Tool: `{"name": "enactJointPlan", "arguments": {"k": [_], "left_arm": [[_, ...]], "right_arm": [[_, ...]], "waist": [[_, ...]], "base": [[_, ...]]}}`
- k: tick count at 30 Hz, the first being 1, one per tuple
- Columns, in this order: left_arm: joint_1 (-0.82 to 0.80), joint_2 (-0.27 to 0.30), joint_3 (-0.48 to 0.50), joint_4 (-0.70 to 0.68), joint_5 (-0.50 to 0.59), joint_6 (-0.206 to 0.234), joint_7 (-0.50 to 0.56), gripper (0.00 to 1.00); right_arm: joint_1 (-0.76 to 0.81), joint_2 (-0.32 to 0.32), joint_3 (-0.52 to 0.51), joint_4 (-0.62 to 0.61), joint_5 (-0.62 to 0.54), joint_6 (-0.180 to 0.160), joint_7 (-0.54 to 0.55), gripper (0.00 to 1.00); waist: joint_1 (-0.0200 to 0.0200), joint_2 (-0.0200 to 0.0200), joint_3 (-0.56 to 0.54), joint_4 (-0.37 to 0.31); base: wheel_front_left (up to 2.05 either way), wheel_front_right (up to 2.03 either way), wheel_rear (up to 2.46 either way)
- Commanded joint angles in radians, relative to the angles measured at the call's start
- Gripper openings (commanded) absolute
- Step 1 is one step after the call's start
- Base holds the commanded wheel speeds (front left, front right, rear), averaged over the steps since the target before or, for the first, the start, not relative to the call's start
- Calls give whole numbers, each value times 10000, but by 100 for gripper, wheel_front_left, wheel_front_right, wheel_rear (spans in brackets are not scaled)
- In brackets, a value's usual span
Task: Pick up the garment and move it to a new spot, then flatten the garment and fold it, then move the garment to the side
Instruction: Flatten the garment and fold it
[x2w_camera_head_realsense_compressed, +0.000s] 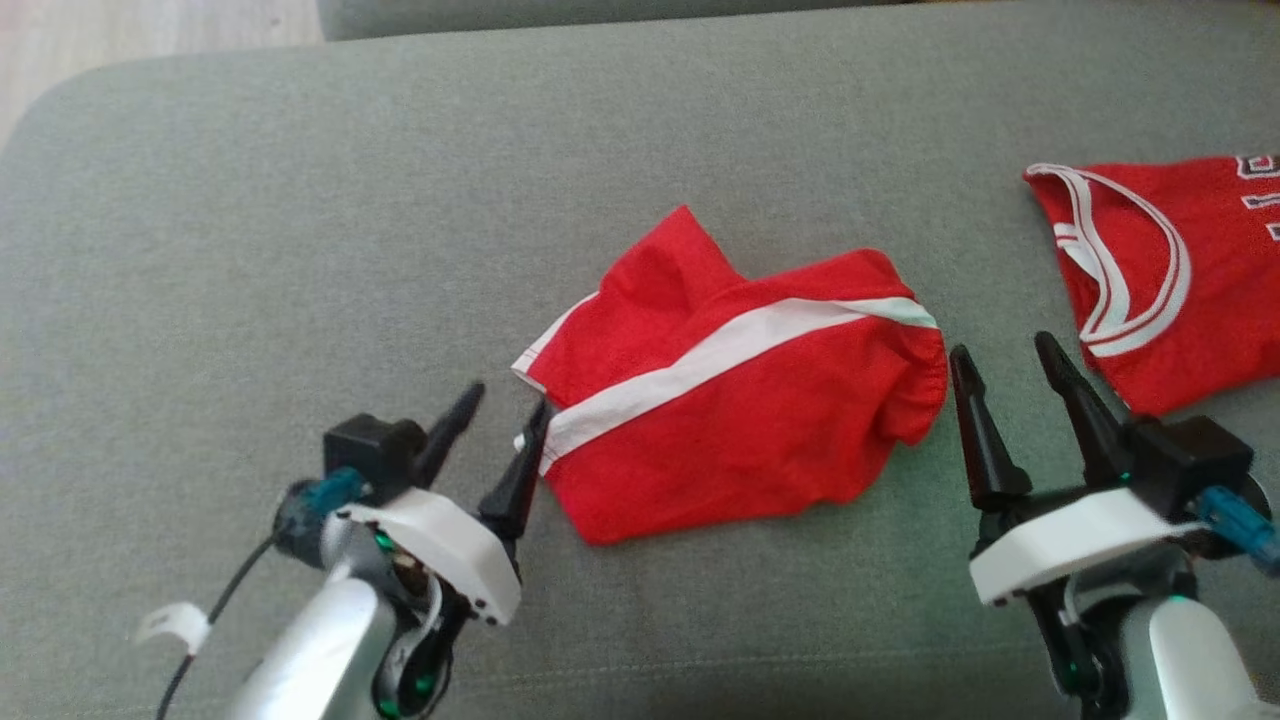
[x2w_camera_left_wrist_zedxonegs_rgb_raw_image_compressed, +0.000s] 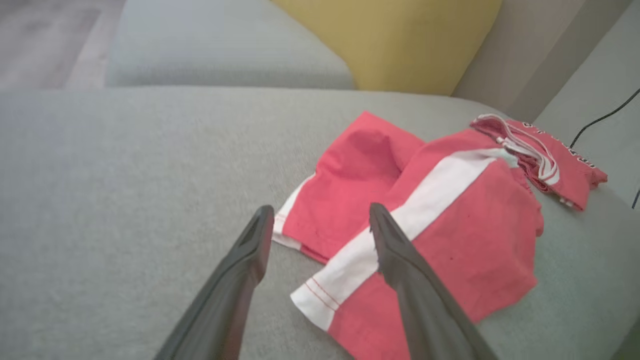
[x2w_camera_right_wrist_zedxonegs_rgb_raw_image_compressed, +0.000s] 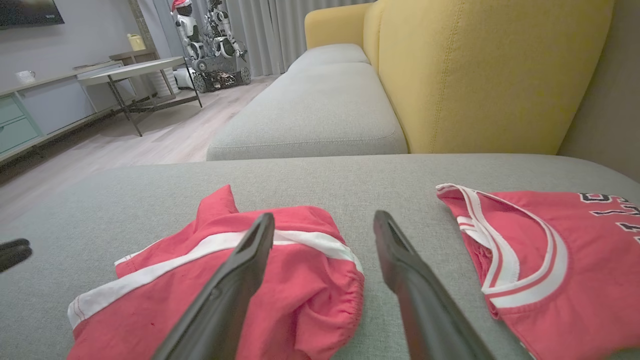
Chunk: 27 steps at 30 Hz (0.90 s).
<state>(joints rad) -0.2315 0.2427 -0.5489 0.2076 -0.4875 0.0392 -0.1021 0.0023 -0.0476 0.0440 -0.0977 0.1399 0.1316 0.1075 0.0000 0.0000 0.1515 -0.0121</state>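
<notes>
**Shorts lie between your two grippers, left one closest**

The red shorts (x2w_camera_head_realsense_compressed: 740, 400) sit crumpled near the middle of the grey cushion (x2w_camera_head_realsense_compressed: 300, 200), not yet picked up or flattened. Their long axis runs left to right. The white stripe (x2w_camera_head_realsense_compressed: 720, 355) shows it well, slanting from the near-left leg hem up to the elastic waistband at the far right.

Your left gripper (x2w_camera_head_realsense_compressed: 508, 398) has its jaws wide apart and holds nothing. Its inner finger is right at the leg hem where the stripe ends. In the left wrist view the fingers straddle that corner, but you can't tell from here whether they touch the cloth. Your right gripper (x2w_camera_head_realsense_compressed: 1002, 346) is also spread wide and empty. It stands just right of the waistband, with a strip of bare cushion between them.

So the left arm is nearer, and the hem corner looks like the natural first grab. The right arm would have to shift left to reach the waistband.

Watch the red jersey (x2w_camera_head_realsense_compressed: 1170, 290) lying to the right, just beyond your right gripper. It is the same colour and close enough to snag. The left and far parts of the cushion offer room for a new spot.
</notes>
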Motion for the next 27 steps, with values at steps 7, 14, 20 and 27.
{"name": "enactJointPlan", "arguments": {"k": [7,14,20,27], "left_arm": [[-904,-394,-81,2066,-526,-918,79,100],[-1292,-516,-174,3137,-648,-1223,-254,0],[-1514,-551,-183,3440,-687,-1292,-458,0],[-1841,-635,-234,3622,-660,-1326,-704,0]], "right_arm": [[-644,-26,349,-141,125,-9,-13,100],[-756,-26,-1,64,139,-9,-43,100],[-1143,-35,-446,527,-12,-9,-28,100],[-2191,-493,-179,2205,162,-9,230,100]], "waist": [[0,0,425,-369],[0,0,564,-412],[0,0,659,-311],[0,0,886,-49]], "base": [[0,0,0],[0,0,0],[0,0,0],[0,0,0]]}}
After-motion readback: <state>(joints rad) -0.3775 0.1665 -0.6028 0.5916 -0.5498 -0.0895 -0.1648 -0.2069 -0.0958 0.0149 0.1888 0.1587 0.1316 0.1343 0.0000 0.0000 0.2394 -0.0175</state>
